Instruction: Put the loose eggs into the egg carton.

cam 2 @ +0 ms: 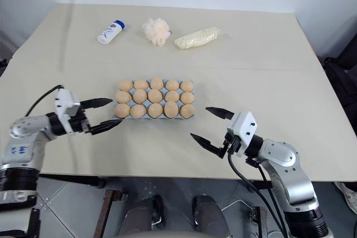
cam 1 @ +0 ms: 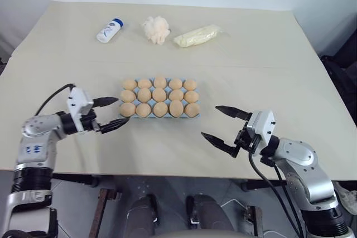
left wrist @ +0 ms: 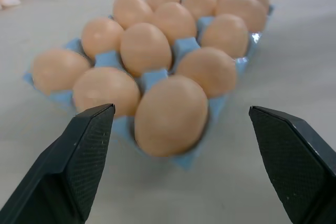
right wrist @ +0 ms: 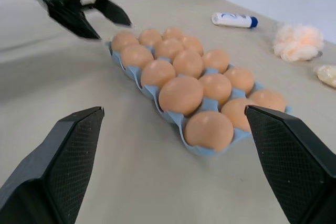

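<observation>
**Carton full, claws clear**

I see the carton (cam 1: 193,115), light blue moulded cups, mid-table (cam 1: 268,54), all fifteen cups holding smooth tan eggs (cam 1: 159,94). Left claw (cam 1: 111,113) is wide open, empty, just beside the near-left corner egg. Right claw (cam 1: 223,128) is wide open, empty. Risk: the left claw nudging that corner egg, rolling it out.

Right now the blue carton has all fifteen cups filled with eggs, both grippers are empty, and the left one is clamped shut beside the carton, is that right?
Not quite. The left gripper is open, not shut; the left wrist view shows its fingers spread wide with nothing between them. The rest holds: the egg carton is full, and the right gripper is open and empty.
</observation>
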Robot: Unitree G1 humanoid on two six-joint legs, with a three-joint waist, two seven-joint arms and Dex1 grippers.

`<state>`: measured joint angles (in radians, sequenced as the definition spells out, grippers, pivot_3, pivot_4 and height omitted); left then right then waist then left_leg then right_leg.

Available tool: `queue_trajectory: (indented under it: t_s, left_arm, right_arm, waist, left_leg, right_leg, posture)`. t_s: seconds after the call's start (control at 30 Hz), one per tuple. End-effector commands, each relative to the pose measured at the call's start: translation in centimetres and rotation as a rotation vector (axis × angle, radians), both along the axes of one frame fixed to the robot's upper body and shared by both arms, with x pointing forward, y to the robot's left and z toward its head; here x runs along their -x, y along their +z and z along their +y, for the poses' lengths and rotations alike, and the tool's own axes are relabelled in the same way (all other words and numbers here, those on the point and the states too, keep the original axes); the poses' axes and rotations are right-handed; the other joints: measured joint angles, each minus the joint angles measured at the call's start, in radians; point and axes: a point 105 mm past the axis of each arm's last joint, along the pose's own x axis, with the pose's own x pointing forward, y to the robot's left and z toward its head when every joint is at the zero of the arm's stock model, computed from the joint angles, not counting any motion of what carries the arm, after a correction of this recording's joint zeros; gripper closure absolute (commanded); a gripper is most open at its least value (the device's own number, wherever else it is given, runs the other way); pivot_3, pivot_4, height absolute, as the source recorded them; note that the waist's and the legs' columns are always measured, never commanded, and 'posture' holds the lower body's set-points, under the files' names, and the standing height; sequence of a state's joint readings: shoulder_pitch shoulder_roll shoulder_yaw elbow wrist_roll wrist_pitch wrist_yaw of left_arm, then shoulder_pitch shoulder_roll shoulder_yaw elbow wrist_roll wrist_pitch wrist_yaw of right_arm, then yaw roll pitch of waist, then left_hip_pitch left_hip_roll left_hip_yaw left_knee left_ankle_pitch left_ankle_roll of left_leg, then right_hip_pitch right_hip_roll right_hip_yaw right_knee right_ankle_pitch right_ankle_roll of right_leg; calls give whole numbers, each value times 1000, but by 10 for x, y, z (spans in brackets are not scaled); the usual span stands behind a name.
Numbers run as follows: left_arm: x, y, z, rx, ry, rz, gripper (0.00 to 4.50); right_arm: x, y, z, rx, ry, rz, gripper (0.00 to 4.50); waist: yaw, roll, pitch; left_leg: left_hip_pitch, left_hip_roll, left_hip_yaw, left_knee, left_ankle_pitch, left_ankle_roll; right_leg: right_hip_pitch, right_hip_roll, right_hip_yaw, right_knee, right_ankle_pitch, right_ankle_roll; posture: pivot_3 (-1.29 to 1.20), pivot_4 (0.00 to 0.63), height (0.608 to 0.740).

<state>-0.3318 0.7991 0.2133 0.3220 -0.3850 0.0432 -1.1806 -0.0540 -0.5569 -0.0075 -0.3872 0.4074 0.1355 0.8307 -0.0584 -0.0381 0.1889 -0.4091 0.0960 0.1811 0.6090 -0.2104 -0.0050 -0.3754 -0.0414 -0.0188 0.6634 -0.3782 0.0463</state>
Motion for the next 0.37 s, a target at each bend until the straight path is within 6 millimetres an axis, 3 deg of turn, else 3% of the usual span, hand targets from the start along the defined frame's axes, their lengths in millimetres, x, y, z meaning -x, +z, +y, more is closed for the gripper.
queue_trajectory:
  t_s: [0.03, 0.23, 0.37]
  left_arm:
    - [7, 8, 13, -72, 13, -63, 147]
    - [17, -4, 23, -100, 35, -35, 147]
    - [23, -12, 16, -93, 70, -58, 147]
  right_arm:
    - [3, 9, -10, 23, 9, -30, 0]
    - [-4, 6, -26, 42, -19, -23, 0]
    - [-9, 3, -33, 42, -36, -17, 0]
  waist:
    - [2, 1, 0]
    - [2, 0, 0]
    - [-1, 1, 0]
  left_leg:
    - [0, 0, 0, 0, 0, 0]
    - [0, 0, 0, 0, -3, -1]
    - [0, 0, 0, 0, -3, -2]
  right_leg:
    - [0, 0, 0, 0, 0, 0]
    - [0, -1, 0, 0, 0, -1]
    - [0, -1, 0, 0, 0, -1]
  posture:
    - [0, 150, 740]
    - [0, 150, 740]
    - [0, 150, 740]
